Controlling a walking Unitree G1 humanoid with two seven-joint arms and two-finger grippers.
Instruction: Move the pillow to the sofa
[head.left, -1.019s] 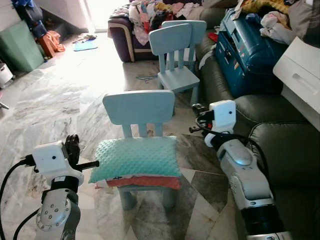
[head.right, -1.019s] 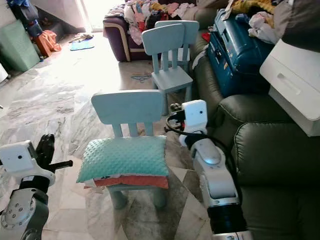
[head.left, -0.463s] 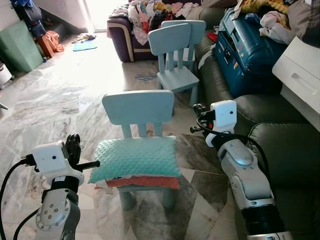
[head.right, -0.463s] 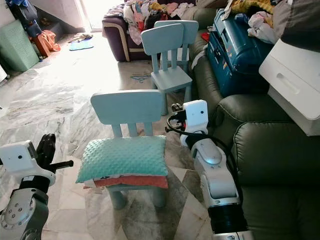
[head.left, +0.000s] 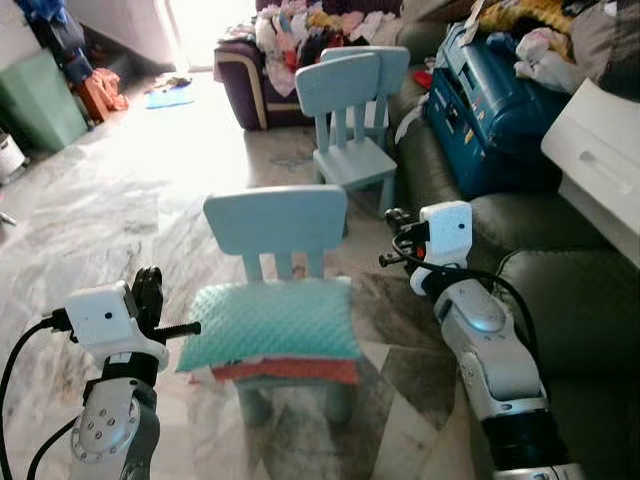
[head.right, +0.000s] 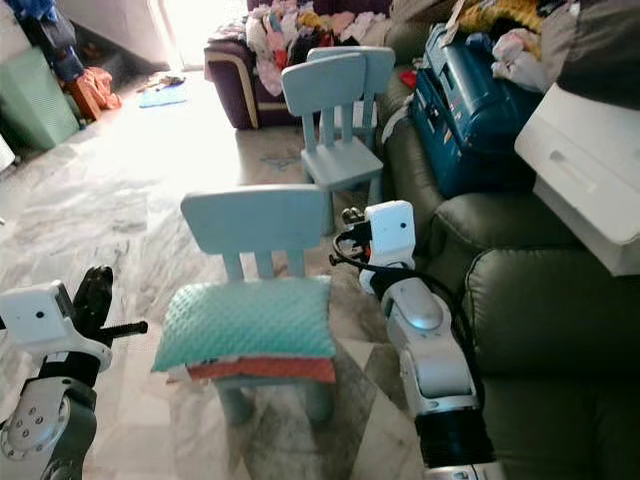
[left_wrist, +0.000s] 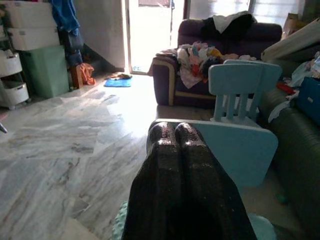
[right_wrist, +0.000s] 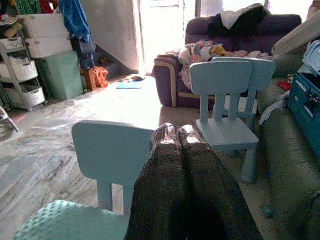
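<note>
Nothing has shifted: the nubbly teal pillow (head.left: 270, 320) still lies on the near pale-blue plastic chair (head.left: 277, 222), left gripper (left_wrist: 175, 137) and right gripper (right_wrist: 176, 136) flanking it, fingers pressed together, empty.

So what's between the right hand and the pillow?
Nothing but bare marble floor: in the left eye view the right hand hangs beside the chair, apart from the pillow.

Your head views are blurred. The pillow (head.left: 268, 322) hides the chair's seat (head.left: 290, 378), and the sofa (head.left: 570, 300) runs off-frame.
</note>
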